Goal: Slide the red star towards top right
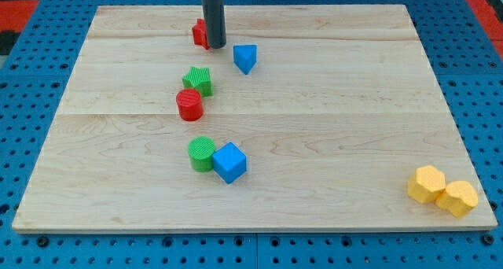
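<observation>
The red star (200, 33) lies near the view's top, left of centre, on the wooden board (330, 104). It is partly hidden behind my dark rod. My tip (216, 46) stands against the star's right side, touching or nearly touching it. A blue triangular block (245, 58) lies just right of my tip and a little below it.
A green star (199, 80) and a red cylinder (189, 105) sit together below the tip. A green cylinder (202, 153) touches a blue cube (229, 162) lower down. Two yellow blocks (427, 183) (458, 197) sit at the bottom right corner.
</observation>
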Robot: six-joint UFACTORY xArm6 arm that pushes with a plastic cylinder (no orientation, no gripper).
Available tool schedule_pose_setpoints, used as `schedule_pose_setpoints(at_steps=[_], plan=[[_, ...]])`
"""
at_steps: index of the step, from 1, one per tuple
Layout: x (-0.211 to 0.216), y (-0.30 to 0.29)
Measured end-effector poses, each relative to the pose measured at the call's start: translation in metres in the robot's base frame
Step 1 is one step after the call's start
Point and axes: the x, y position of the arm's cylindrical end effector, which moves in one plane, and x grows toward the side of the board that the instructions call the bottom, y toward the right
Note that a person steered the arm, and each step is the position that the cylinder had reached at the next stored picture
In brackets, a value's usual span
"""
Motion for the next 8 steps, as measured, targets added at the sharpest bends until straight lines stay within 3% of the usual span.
schedule_pose_setpoints(at_steps=[2,3,6,8], plan=[[-0.019,-0.105],[-0.029,-0.106],[-0.028,-0.011],[-0.052,0.021]])
